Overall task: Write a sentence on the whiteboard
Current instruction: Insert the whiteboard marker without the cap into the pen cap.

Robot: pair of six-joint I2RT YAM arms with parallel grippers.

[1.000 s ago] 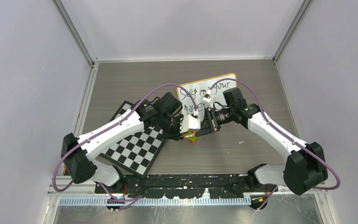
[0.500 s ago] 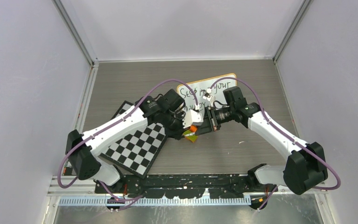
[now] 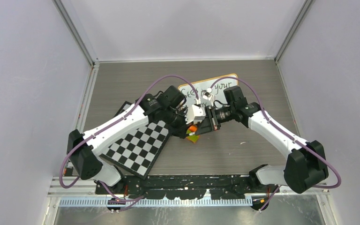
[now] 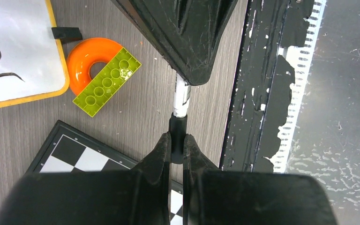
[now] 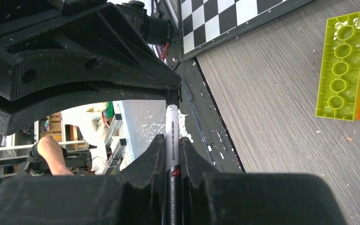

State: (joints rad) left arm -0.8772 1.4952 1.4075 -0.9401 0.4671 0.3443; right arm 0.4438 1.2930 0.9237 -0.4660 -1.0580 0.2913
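Observation:
The whiteboard [image 3: 226, 84] stands at the table's middle back, largely hidden by both arms; its corner shows in the left wrist view [image 4: 18, 42]. The sentence [image 3: 222, 87] is dark handwriting, only partly readable. My left gripper [image 3: 198, 114] is shut on the marker's black cap [image 4: 177, 133]. My right gripper [image 3: 209, 120] is shut on the white marker barrel [image 5: 172, 136]. The two grippers face each other tip to tip in front of the board. The barrel [image 4: 181, 96] runs straight into the cap.
A black-and-white chequered board [image 3: 138, 145] lies left under my left arm. A green brick [image 4: 107, 82] lies across an orange ring [image 4: 91, 49] just in front of the whiteboard. The black base rail [image 3: 183, 182] runs along the near edge.
My left gripper has swung right and back toward my right gripper. The two grippers now meet tip to tip, with cap and barrel in line.

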